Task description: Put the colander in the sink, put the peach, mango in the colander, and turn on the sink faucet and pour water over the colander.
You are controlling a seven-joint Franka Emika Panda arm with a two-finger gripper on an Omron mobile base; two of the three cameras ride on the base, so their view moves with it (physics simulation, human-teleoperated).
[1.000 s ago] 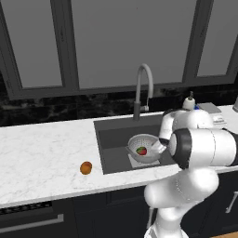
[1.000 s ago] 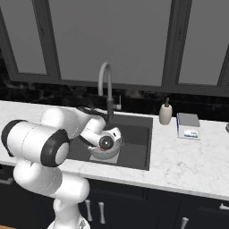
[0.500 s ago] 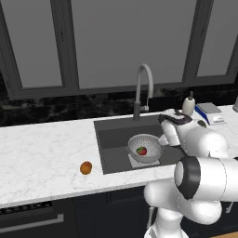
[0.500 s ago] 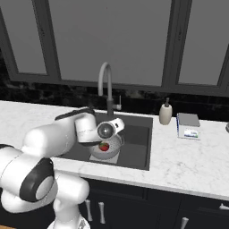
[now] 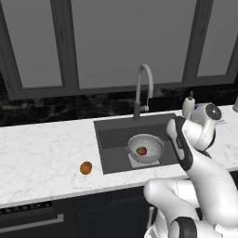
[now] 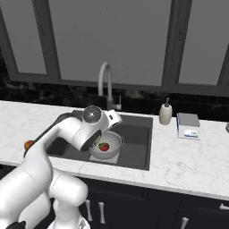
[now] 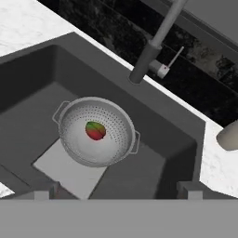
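The silver colander (image 7: 96, 137) sits on the pale plate in the dark sink (image 7: 158, 167), with the red-and-green mango (image 7: 95, 130) inside it. My gripper (image 7: 117, 191) hangs above the sink's near side, open, with nothing between its fingertips (image 7: 46, 189). In the right base view the gripper (image 6: 114, 120) is up over the colander (image 6: 107, 145), clear of its rim. The orange peach (image 5: 86, 168) lies on the marble counter left of the sink (image 5: 111, 139). The grey gooseneck faucet (image 5: 142, 88) stands behind the basin, and no stream comes from its spout.
A white soap pump bottle (image 5: 188, 106) stands on the counter right of the faucet. A small blue-and-white box (image 6: 188, 126) lies further right. My own arm bends across the sink's right side in the left base view. Dark window panes rise behind the counter.
The hand has lifted up and back from the colander, where it was low over the basin. The mango stays in the colander. The peach has not moved.
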